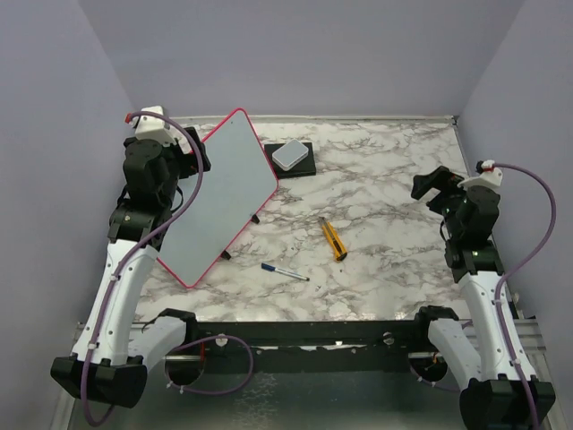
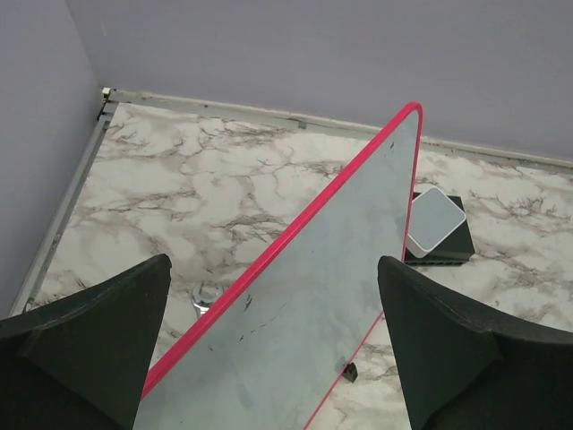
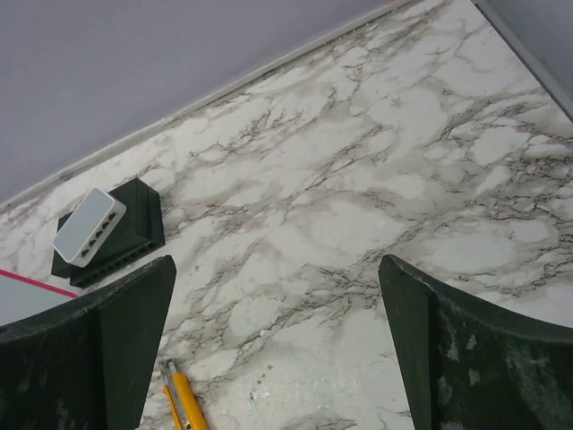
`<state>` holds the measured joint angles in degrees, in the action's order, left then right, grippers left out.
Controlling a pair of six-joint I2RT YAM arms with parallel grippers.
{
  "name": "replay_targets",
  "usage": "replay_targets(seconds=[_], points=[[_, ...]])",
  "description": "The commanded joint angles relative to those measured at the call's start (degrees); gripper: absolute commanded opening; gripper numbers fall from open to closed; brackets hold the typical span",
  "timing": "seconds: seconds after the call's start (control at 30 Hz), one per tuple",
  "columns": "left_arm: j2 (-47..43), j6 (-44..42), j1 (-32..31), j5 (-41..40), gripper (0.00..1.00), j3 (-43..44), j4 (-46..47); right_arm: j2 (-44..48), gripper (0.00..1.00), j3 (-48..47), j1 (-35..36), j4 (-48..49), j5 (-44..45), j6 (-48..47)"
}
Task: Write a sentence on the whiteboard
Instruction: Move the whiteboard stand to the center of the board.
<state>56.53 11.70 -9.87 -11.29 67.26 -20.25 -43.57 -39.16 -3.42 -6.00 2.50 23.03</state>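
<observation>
the whiteboard (image 1: 219, 202) sits at the left of the marble table (image 1: 385, 179), turned diagonally, with its red-pink frame running close by the left arm. its pale surface is blank, so none of the sentence is written yet. the left gripper (image 1: 195, 159) is at the board's far left edge. in the left wrist view its fingers (image 2: 98, 340) are spread wide with the frame passing beneath the gap, and they grip nothing. the right gripper (image 1: 428, 182) hangs over bare marble at the far right, well apart from the board, its fingers (image 3: 466, 349) equally wide and empty.

the step in hand looks like fetching the marker (image 1: 285, 272), which lies flat on the table just beyond the board's near corner, between the two arms. the right arm is the freer one. a good pick would come straight down with the jaws set across the barrel, gripping near the writing end so the tip stays steady. whether the cap is on is too small to tell, and it needs checking first. the yellow utility knife (image 1: 333, 238) lies near the marker and should be left alone. the left arm would do well to pin the frame, since the board rests on small feet and may slide under the pen. the grey block (image 1: 290, 154) on its black tray (image 1: 304, 167) is not involved.
</observation>
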Motion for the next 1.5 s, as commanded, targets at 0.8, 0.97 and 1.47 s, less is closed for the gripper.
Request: replay_targets(seconds=[0.8,0.97,1.47], points=[[19.7,-19.3,-45.8,22.0,0.99,-3.3,-7.4,-5.8,1.00,-2.3,0.2,-2.6,-14.5,-1.9],[23.7,-17.4,-48.0,17.0,0.99,-8.6,-7.9,-8.0,1.00,-2.2,0.2,-2.1,-16.5,-1.4],[16.9,33.3,-42.5,-31.9,0.99,-26.5,6.4,-10.5,0.99,-0.8,0.2,-0.3,-19.5,-1.0]])
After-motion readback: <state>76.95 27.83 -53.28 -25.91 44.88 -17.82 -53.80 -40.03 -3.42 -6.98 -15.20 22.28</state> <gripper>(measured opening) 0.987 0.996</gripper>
